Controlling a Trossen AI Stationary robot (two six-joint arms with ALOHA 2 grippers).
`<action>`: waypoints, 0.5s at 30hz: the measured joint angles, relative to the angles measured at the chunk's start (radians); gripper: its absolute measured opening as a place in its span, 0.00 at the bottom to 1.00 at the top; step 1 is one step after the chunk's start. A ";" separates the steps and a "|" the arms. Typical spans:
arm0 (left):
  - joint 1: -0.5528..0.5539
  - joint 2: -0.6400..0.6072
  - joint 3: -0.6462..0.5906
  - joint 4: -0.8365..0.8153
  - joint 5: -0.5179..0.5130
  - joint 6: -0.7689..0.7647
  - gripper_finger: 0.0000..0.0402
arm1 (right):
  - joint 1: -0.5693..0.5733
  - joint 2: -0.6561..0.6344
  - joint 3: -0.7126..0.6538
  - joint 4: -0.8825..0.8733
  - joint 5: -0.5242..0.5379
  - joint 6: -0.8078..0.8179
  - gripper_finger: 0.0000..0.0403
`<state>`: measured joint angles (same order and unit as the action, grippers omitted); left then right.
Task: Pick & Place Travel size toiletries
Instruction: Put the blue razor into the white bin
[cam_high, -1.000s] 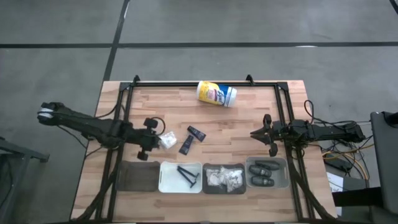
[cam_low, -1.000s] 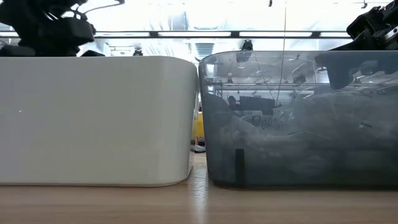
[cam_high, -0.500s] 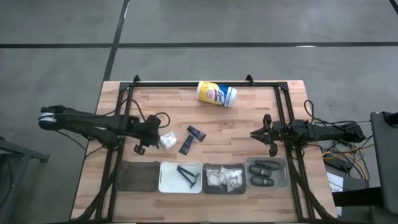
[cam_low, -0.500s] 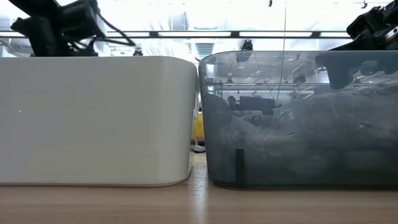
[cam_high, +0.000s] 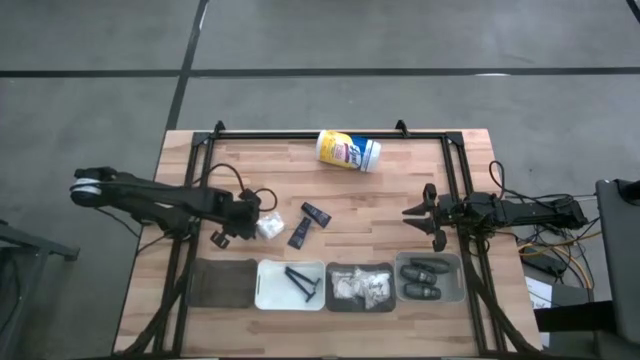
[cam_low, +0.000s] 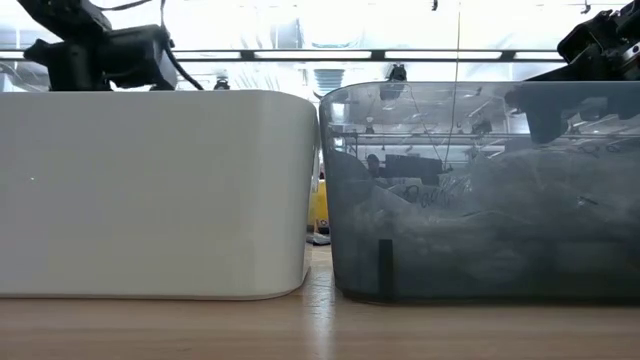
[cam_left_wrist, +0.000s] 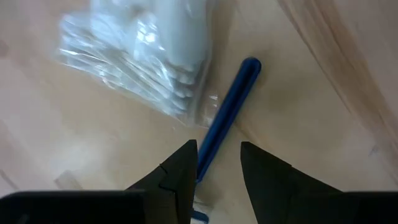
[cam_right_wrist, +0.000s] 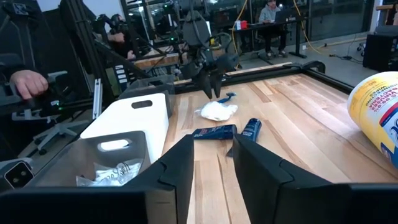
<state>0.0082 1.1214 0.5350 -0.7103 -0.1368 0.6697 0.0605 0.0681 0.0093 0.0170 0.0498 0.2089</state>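
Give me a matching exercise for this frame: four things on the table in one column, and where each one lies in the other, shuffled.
Things:
1. razors
2. oval pods
3. yellow canister
4. loose white packet

Places:
A. far side of the table, on its side
B. white bin
C. bare wood, by the left gripper
D. bin nearest the right gripper

Pairs: 1-B, 2-D, 3-A, 4-C

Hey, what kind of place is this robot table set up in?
Probably a robotics lab or workshop: a wooden worktable on bare concrete floor, more metal rigs and cables behind it, and people seated at a desk farther back.
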 joint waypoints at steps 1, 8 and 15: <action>0.000 0.009 0.000 0.001 0.000 0.000 0.32 | 0.000 0.000 0.000 0.000 0.000 0.000 0.28; 0.000 0.072 0.000 0.037 -0.028 0.002 0.32 | 0.000 0.000 0.000 0.000 0.000 0.000 0.33; 0.000 0.132 0.000 0.064 -0.038 0.002 0.32 | 0.000 0.000 0.000 0.000 0.000 0.000 0.37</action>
<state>0.0080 1.2535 0.5355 -0.6462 -0.1744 0.6712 0.0605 0.0681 0.0093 0.0170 0.0498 0.2089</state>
